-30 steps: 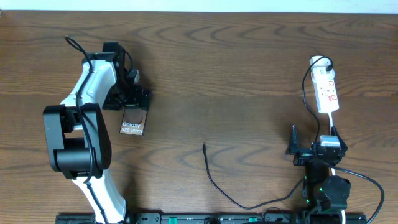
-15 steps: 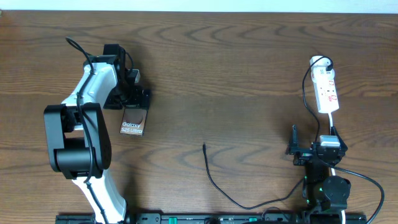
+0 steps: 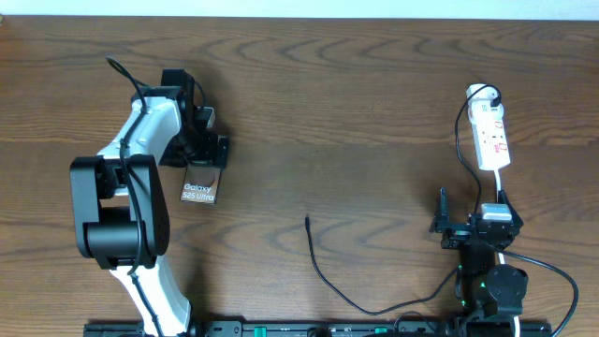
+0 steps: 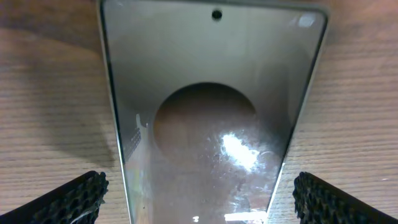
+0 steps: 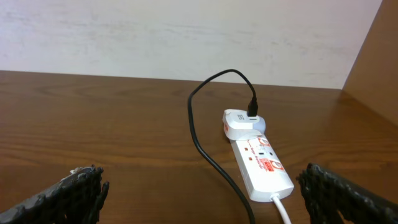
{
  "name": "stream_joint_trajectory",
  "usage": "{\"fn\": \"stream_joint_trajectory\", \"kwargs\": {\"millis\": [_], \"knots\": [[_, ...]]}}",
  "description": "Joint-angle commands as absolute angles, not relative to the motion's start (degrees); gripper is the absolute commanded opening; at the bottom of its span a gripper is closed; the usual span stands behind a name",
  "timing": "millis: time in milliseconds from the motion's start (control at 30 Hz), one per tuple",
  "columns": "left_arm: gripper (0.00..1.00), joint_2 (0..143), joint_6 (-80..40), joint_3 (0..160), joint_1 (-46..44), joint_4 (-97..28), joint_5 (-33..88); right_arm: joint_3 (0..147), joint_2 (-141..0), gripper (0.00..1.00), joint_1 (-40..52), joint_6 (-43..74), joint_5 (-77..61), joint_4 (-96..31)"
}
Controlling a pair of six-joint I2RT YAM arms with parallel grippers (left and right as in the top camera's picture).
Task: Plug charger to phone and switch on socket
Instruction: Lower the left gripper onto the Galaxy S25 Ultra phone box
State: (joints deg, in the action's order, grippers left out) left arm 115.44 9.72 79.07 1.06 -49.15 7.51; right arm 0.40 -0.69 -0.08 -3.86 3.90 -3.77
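The phone (image 3: 199, 183) lies flat on the table at the left, its "Galaxy Ultra" lettering at the near end. My left gripper (image 3: 203, 148) hovers open over the phone's far end. In the left wrist view the phone's glossy face (image 4: 211, 118) fills the middle. The left gripper (image 4: 199, 202) straddles its two long edges without touching them. The charger's plug tip (image 3: 308, 222) lies loose mid-table, and its thin black cable (image 3: 323, 276) curls toward the near edge. The white socket (image 3: 491, 137) sits at the right. My right gripper (image 3: 474, 210) stands open just short of the socket (image 5: 261, 165).
A white adapter (image 5: 239, 123) sits in the socket's far end with a black cable (image 5: 202, 140) looping out of it. The socket's white cord (image 5: 280, 208) runs back under my right gripper (image 5: 202, 199). A pale wall borders the table's far edge.
My left arm has shifted slightly to the right above the phone's far end. The phone, charger, socket and right arm have not moved.
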Motion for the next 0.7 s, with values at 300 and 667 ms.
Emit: {"fn": "stream_joint_trajectory", "kwargs": {"millis": [300, 667], "knots": [[0.98, 115.61, 10.74, 76.97, 1.04, -48.29, 6.81, 0.32, -0.32, 0.99, 0.32, -4.58, 4.36, -3.99], [0.98, 115.61, 10.96, 76.90, 1.02, -48.03, 6.55, 0.32, -0.32, 0.99, 0.32, -4.58, 4.36, -3.99]]}}
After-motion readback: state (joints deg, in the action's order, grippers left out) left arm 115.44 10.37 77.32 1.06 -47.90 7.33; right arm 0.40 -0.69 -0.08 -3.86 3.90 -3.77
